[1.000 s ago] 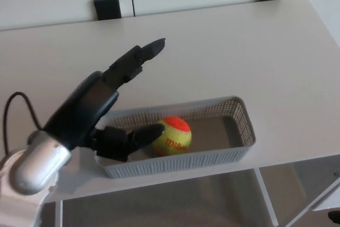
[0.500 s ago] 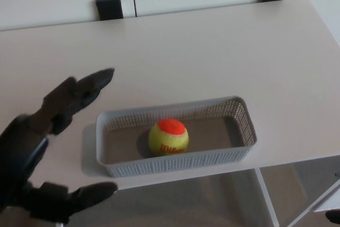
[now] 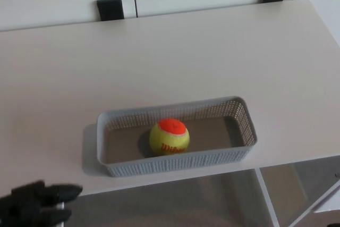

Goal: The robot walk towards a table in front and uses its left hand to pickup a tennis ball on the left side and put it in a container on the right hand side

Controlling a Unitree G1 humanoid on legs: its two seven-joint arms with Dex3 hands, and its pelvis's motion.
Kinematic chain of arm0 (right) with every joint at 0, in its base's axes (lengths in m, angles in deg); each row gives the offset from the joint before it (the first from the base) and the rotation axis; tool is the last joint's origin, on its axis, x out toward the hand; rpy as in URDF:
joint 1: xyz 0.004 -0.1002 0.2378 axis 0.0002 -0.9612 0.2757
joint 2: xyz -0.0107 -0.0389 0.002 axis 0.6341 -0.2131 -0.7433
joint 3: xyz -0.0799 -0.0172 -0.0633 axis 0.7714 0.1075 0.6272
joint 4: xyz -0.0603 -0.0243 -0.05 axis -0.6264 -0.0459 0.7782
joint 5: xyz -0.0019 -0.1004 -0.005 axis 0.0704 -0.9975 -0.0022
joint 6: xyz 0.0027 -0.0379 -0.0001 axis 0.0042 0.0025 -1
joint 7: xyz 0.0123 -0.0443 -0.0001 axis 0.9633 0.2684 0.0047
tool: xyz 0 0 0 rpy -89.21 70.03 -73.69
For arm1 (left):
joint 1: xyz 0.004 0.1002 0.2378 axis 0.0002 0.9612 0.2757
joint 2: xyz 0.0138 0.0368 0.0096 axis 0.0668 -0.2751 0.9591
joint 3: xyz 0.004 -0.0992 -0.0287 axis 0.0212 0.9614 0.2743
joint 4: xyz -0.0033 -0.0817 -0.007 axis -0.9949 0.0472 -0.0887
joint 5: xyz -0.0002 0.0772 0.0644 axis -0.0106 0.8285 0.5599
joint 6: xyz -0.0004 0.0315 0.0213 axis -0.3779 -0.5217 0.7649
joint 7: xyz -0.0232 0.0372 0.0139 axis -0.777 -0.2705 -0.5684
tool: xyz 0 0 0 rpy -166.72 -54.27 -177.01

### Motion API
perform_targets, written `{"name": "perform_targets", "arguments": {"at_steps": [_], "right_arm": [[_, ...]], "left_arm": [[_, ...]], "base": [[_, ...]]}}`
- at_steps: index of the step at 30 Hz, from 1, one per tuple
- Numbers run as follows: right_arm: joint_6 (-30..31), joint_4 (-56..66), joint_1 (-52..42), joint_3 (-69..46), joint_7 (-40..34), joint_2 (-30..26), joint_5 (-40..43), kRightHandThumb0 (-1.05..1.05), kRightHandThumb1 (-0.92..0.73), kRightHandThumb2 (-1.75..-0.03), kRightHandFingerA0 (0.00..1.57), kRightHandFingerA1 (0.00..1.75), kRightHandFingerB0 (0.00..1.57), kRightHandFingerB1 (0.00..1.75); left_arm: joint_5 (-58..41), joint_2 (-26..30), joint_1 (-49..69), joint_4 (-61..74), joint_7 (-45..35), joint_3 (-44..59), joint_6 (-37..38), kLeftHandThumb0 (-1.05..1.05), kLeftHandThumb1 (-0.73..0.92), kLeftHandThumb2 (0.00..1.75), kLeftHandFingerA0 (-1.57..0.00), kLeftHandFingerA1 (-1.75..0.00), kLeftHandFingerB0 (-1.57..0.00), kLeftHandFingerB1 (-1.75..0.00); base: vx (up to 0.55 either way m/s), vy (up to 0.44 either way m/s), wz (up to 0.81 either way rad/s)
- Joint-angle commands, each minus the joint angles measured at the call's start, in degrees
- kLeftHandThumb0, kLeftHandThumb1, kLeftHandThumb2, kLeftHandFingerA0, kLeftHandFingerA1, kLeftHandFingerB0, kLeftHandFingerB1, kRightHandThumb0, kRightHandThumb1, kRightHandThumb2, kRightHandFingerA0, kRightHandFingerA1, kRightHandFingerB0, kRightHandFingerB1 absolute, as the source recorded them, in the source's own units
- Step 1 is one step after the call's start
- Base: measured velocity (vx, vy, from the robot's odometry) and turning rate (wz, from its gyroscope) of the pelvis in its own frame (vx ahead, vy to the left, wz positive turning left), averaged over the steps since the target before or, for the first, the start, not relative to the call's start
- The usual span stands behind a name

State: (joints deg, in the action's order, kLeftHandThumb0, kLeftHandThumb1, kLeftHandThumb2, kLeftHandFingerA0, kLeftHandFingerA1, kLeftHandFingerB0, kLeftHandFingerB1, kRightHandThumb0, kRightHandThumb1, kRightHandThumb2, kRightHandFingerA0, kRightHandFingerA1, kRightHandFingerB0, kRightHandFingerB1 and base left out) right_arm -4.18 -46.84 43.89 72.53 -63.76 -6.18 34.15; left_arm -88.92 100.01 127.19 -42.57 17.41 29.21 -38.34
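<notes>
While the tennis ball point(image 3: 169, 136) lies in the basket point(image 3: 241, 111), black brackets point(image 3: 110, 9) behind — left hand point(image 3: 37, 206) well apart, grip unclear.

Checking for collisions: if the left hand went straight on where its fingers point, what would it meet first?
Likely the front edge of the table: the left hand points rightward low beside it, short of the basket. Depth is unclear, so it may pass below.

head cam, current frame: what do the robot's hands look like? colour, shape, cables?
Only the left hand shows, at the bottom-left corner: matte black, thick fingers with rounded tips. No cables or markings visible. The right hand is out of view.
</notes>
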Motion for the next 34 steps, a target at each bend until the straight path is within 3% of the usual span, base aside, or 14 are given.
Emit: {"name": "perform_targets", "arguments": {"at_steps": [1,7,13,14,15,16,17,18,21,22,27,28,31,34], "right_arm": [[-2.31,-3.56,-3.00,-0.31,-1.03,-0.74,-0.53,-0.69,-0.61,-0.59,0.70,0.71,0.56,0.50],[-2.31,-4.17,-2.17,-0.25,-0.73,-1.26,-0.65,-0.69,-0.62,-0.59,0.71,0.71,0.54,0.48],[-2.87,-6.30,-1.43,0.58,-1.45,-1.03,-1.64,-0.67,-0.62,-0.59,0.70,0.72,0.52,0.49],[-3.05,-6.75,-1.07,0.57,-1.58,-0.86,-1.60,-0.68,-0.62,-0.59,0.68,0.72,0.50,0.50],[-3.25,-7.04,-0.92,0.27,-1.72,-0.63,-1.24,-0.68,-0.62,-0.59,0.67,0.72,0.49,0.50],[-3.35,-7.12,-0.94,-0.10,-1.83,-0.44,-0.82,-0.68,-0.62,-0.59,0.67,0.72,0.49,0.50],[-3.07,-6.77,-1.27,-0.18,-2.11,-0.46,-0.82,-0.68,-0.62,-0.59,0.66,0.70,0.49,0.48],[-3.21,-6.68,-1.65,-0.21,-2.17,-0.49,-0.81,-0.67,-0.61,-0.59,0.65,0.69,0.49,0.48],[-4.46,-7.47,-1.77,-0.26,-2.09,-0.15,-0.66,-0.70,-0.62,-0.59,0.65,0.73,0.46,0.50],[-4.72,-7.33,-2.42,-0.35,-2.34,0.07,-0.56,-0.69,-0.61,-0.58,0.64,0.74,0.47,0.52],[-7.83,-6.26,-9.13,-0.93,-1.87,0.37,0.19,-0.67,-0.62,-0.58,0.62,0.73,0.45,0.51],[-9.40,-6.26,-11.17,-0.80,-1.35,0.05,0.09,-0.71,-0.62,-0.58,0.62,0.75,0.45,0.53],[-10.01,-6.00,-12.10,-0.49,-1.41,0.04,-0.27,-0.75,-0.62,-0.59,0.58,0.75,0.46,0.58],[-9.75,-5.77,-12.57,-0.26,-1.55,0.12,-0.51,-0.74,-0.63,-0.59,0.57,0.72,0.46,0.53]], "left_arm": [[-6.51,14.92,7.87,-19.11,-36.39,-1.96,18.15,-0.39,0.44,0.54,-0.40,-0.36,-0.38,-0.33],[-2.92,15.15,4.25,-23.54,-30.73,-5.25,15.49,-0.35,0.50,0.56,-0.42,-0.38,-0.41,-0.33],[19.83,1.56,-8.47,-40.03,10.30,-13.78,13.03,-0.67,0.43,0.74,-0.21,-0.43,-0.17,-0.38],[20.96,-1.18,-11.18,-43.85,16.04,-14.04,12.34,-0.64,0.41,0.71,-0.19,-0.43,-0.17,-0.37],[20.75,-3.34,-15.35,-49.94,20.12,-14.27,11.19,-0.33,0.26,0.85,-0.01,-0.52,0.00,-0.49],[19.91,-4.63,-19.07,-55.40,22.05,-14.32,10.04,-0.33,0.26,0.85,-0.01,-0.52,0.00,-0.49],[17.83,-5.60,-22.08,-59.81,22.21,-13.55,8.31,-0.63,0.39,0.74,-0.05,-0.41,-0.10,-0.30],[16.12,-6.32,-23.26,-62.21,22.53,-12.59,7.27,-0.57,0.48,0.56,-0.07,-0.34,-0.11,-0.25],[16.22,-6.50,-27.10,-70.13,26.79,-11.58,9.63,-0.62,0.41,0.70,-0.05,-0.43,-0.08,-0.35],[17.40,-6.08,-27.67,-73.33,28.45,-12.11,11.88,-0.33,0.28,0.87,-0.01,-0.51,0.00,-0.49],[22.18,-3.65,-24.58,-84.33,31.87,-16.80,19.00,-0.34,0.23,0.84,0.00,-0.51,0.00,-0.49],[23.13,-3.08,-22.90,-86.30,32.74,-18.04,20.22,-0.57,0.36,0.79,-0.08,-0.46,0.00,-0.36],[21.73,-2.16,-21.82,-87.42,31.80,-17.80,21.70,-0.72,0.42,0.78,-0.06,-0.43,-0.06,-0.23],[19.53,-1.94,-20.26,-85.73,29.20,-16.44,21.99,-0.61,0.37,0.80,-0.03,-0.40,-0.03,-0.22]], "base": [[0.00,0.000,0.00],[0.00,0.000,0.00],[0.00,0.000,0.00],[0.00,0.000,0.00],[0.00,0.000,0.00],[0.00,0.000,0.00],[0.00,0.000,0.00],[0.00,0.000,0.00],[0.00,0.000,0.00],[0.00,0.000,0.00],[0.00,0.000,0.00],[0.00,0.000,0.00],[0.00,0.000,0.00],[0.00,0.000,0.00]]}}
